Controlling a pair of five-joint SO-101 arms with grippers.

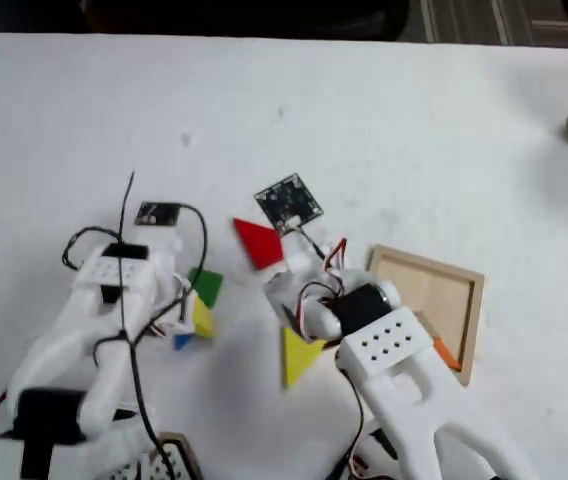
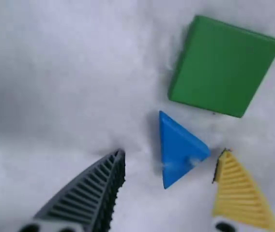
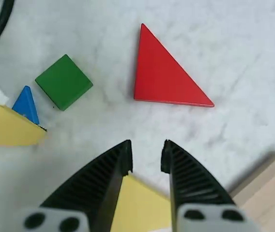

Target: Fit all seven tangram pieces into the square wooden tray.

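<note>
left gripper (image 2: pixel 172 157) jaws wide around blue triangle (image 2: pixel 178 147); right gripper (image 3: pixel 146 157) jaws barely parted.

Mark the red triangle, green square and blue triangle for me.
red triangle (image 3: pixel 164 79), right wrist view, centre of its top face.
green square (image 2: pixel 222 65), left wrist view, centre of its top face.
blue triangle (image 2: pixel 178 147), left wrist view, middle of its top face.

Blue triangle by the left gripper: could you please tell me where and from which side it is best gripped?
From straight above, as the blue triangle lies flat on the table. With no parallel sides, it is probably best pinched long edge against opposite corner; the open left gripper straddles it that way, clear of the green square.
</note>
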